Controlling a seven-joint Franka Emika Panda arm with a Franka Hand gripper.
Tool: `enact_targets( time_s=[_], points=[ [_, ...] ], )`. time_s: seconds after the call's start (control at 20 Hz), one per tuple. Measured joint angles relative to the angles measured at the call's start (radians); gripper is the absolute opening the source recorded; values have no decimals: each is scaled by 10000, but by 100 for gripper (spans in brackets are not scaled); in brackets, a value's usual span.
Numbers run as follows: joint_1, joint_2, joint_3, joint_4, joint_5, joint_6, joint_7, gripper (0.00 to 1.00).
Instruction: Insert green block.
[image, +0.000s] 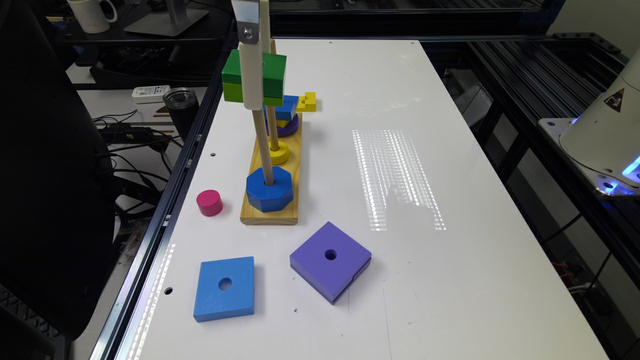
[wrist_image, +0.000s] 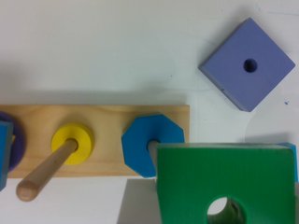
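A: Where is the green block (image: 270, 75) right now?

B: Up in the air, held high above the wooden base (image: 272, 177), near the tops of the pegs. In the wrist view its dark green face sits close to the camera with the round centre hole (wrist_image: 225, 211) showing.

A: And the gripper (image: 251, 75)?

B: A white finger crosses the block's front in the exterior view, and the block hangs clear of the table, so it is gripped. How wide the fingers stand I cannot tell.

A: What crowds the pegs?

B: The nearest peg (image: 262, 145) carries a blue octagon (image: 269, 188) at its foot. The middle peg (wrist_image: 46, 170) has a yellow ring (image: 279, 152). Further back sit a purple disc (image: 289, 126), a small blue piece (image: 287, 107) and a yellow piece (image: 307, 101).

A: Anything loose on the table (image: 450, 150)?

B: A pink cylinder (image: 209, 202) just beside the base, on the exterior view's left. Nearer the camera lie a blue square (image: 224, 288) and a purple square (image: 330, 261), apart from each other, each with a hole.

A: Does the block meet a peg?

B: In the wrist view the block's edge overlaps the octagon's peg; whether they touch I cannot tell.
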Motion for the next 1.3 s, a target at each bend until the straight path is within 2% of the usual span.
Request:
enact_targets(
  time_s=[0.15, 1.3],
  points=[
    [-43, 0, 0, 0, 0, 0, -31, 0],
    [-53, 255, -1, -66, -1, 202, -41, 0]
  ],
)
